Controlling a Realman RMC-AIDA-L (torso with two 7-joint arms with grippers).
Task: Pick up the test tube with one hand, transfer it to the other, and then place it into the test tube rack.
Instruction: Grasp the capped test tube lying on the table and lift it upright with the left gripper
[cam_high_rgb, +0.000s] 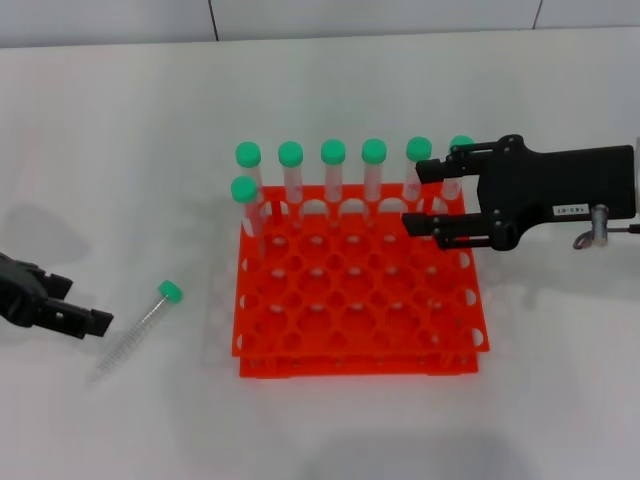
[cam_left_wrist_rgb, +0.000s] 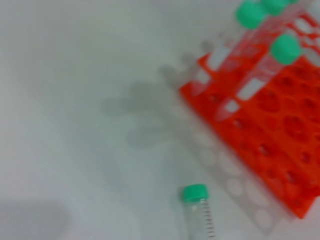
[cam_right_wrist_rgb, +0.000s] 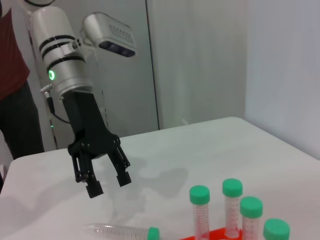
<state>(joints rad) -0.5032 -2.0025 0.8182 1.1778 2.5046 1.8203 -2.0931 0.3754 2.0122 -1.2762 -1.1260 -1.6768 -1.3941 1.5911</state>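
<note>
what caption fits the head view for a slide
Left gripper open near the lying test tube; right gripper open over the rack.

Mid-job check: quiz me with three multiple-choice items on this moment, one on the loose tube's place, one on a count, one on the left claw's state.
1. Where is the loose test tube?
A. Lying on the table left of the test tube rack
B. Standing in the rack
C. In the right claw

2. How many green-capped tubes stand in the rack?
A. Four
B. Seven
C. Ten

3. The left claw is:
A. Shut on a tube
B. Open, holding nothing
C. Out of view

Answers: 1 A, it lies flat beside the rack. 2 B, six in the back row plus one in front. 3 B, the fingers are spread above the tube.
</note>
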